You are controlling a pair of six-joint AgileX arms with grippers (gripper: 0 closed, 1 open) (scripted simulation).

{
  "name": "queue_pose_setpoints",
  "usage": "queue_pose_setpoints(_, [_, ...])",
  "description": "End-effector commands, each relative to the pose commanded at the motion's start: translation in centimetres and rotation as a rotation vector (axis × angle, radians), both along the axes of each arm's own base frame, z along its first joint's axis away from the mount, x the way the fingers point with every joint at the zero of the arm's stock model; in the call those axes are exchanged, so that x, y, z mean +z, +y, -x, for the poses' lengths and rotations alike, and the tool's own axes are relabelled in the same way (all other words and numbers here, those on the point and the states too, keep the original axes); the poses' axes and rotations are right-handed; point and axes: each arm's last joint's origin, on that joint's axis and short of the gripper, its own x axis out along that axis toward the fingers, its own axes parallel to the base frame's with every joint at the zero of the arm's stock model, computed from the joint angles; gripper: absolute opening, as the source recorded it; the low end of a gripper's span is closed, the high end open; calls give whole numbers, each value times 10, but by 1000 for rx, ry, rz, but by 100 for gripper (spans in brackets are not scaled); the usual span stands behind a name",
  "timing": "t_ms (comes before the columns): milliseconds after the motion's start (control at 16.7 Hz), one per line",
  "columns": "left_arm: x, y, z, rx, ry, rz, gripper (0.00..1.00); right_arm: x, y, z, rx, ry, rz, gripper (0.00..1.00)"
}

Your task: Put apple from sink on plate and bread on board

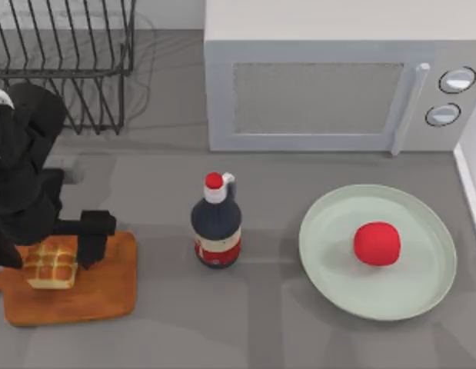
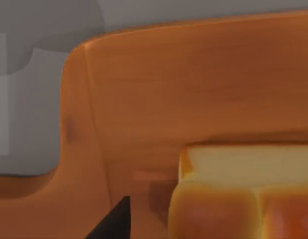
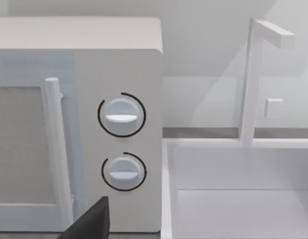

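Note:
The bread [image 1: 53, 265] lies on the wooden board [image 1: 91, 296] at the table's front left. My left gripper [image 1: 50, 252] straddles it, open, with one dark finger [image 1: 92, 240] just right of the bun. In the left wrist view a fingertip [image 2: 116, 221] stands a small gap away from the bread [image 2: 243, 199] on the board [image 2: 168, 89]. The red apple [image 1: 377, 243] rests inside the mint-green plate [image 1: 322, 231] at the right. My right gripper [image 3: 91, 221] is raised, facing the microwave and the white sink [image 3: 233, 199].
A dark bottle with a red cap [image 1: 216, 223] stands between board and plate. A white microwave [image 1: 322, 84] fills the back, a wire dish rack [image 1: 61, 61] the back left. The sink's edge [image 1: 472, 184] and its faucet [image 3: 253, 79] are at the right.

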Motion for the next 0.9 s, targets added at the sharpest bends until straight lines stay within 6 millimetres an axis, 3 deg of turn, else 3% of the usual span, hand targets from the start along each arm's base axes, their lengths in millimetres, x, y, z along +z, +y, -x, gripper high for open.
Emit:
queue_pose_setpoints(600, [6, 1, 2, 1, -37, 7, 100, 0, 0, 0, 0, 0, 0, 100])
queue_pose_setpoints(900, [34, 13, 30, 3, -247, 42, 100, 0, 0, 0, 0, 0, 0, 100])
